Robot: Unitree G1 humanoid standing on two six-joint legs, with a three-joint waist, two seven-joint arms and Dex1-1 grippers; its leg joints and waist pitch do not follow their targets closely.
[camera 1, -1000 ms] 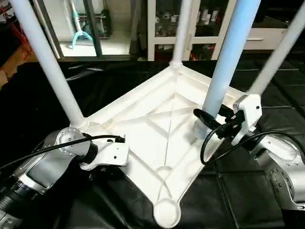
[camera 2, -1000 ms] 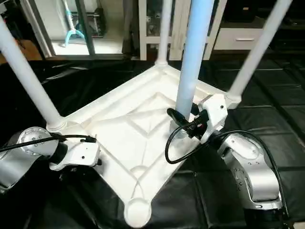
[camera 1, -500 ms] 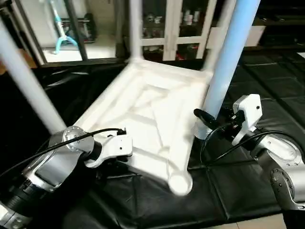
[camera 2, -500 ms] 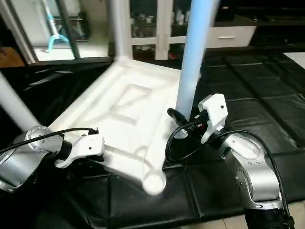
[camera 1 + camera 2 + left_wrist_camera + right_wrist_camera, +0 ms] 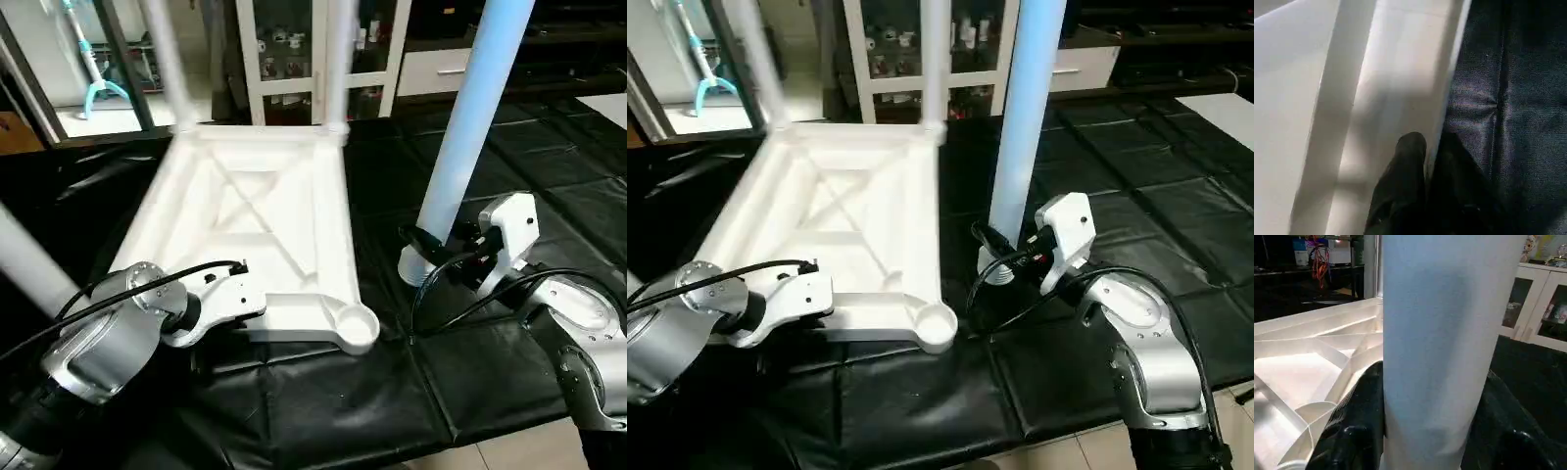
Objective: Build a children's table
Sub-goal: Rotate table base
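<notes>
The top [image 5: 257, 225] lies underside up on the black mat [image 5: 460, 382], its ribs and the empty near-right socket [image 5: 354, 326] showing. Two legs [image 5: 933, 61] stand in the far corners, blurred and cut off by the upper edge; a third leg [image 5: 29, 264] rises at the near left, its foot hidden behind the left forearm.

The right end effector [image 5: 1425, 431] is closed on the fourth leg [image 5: 468, 127], one black finger [image 5: 1354, 421] on each side of the tube near its threaded foot. That leg stands upright just right of the top, apart from it, over the mat.

The left end effector [image 5: 1425, 191] seems to pinch the top's near rim, with one finger [image 5: 1400, 181] on the white plastic and the other under the edge, though its tips are dark and hard to separate.
</notes>
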